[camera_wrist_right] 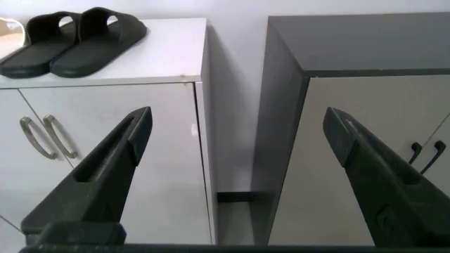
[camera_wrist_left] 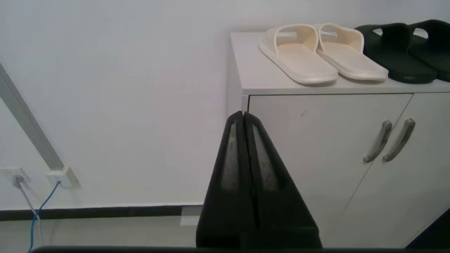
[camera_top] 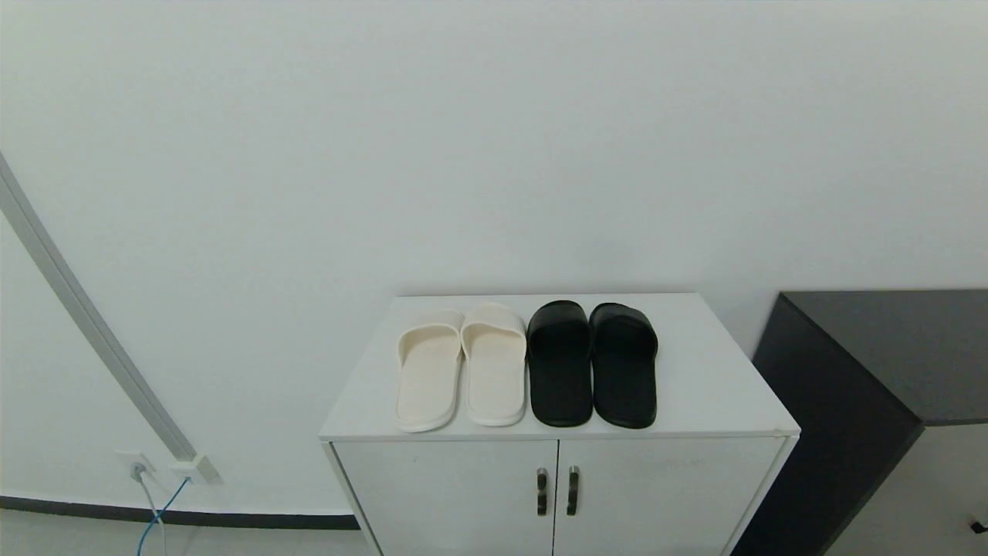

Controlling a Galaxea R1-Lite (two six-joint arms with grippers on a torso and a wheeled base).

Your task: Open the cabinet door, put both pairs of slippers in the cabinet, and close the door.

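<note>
The left gripper [camera_wrist_left: 244,119] is clenched, its two dark fingers pressed flat against each other along their whole length with nothing between them, and it touches nothing. It hangs in the air in front of the white cabinet [camera_top: 714,390], apart from it, with its tips lined up on the cabinet's left front corner. Ahead of it and off toward the cabinet's middle are the two doors [camera_top: 448,486], both closed, with a pair of metal handles [camera_top: 542,491] side by side at the seam. The cream slippers [camera_top: 494,371] lie farther off on the top surface, well apart from this gripper, toes toward the wall [camera_top: 494,154]. On the far side of this gripper from the cabinet, low on the wall, sits a socket [camera_top: 137,466] with a blue cable [camera_top: 166,502] hanging from it. The right gripper [camera_wrist_right: 237,119] is released and spread wide, its fingers far apart, gripping and touching nothing. It faces the cabinet's right front corner; straight ahead between its fingers are the cabinet's right side panel and the narrow gap between it and a dark cabinet [camera_top: 888,347] standing just beside. The black slippers [camera_top: 559,371] rest on the top surface ahead of this gripper and toward the cabinet's middle, well apart from it, touching each other, with the cream pair just beside them on the side away from the right gripper. All four slippers are lined up side by side, heels near the front edge above the closed doors.
</note>
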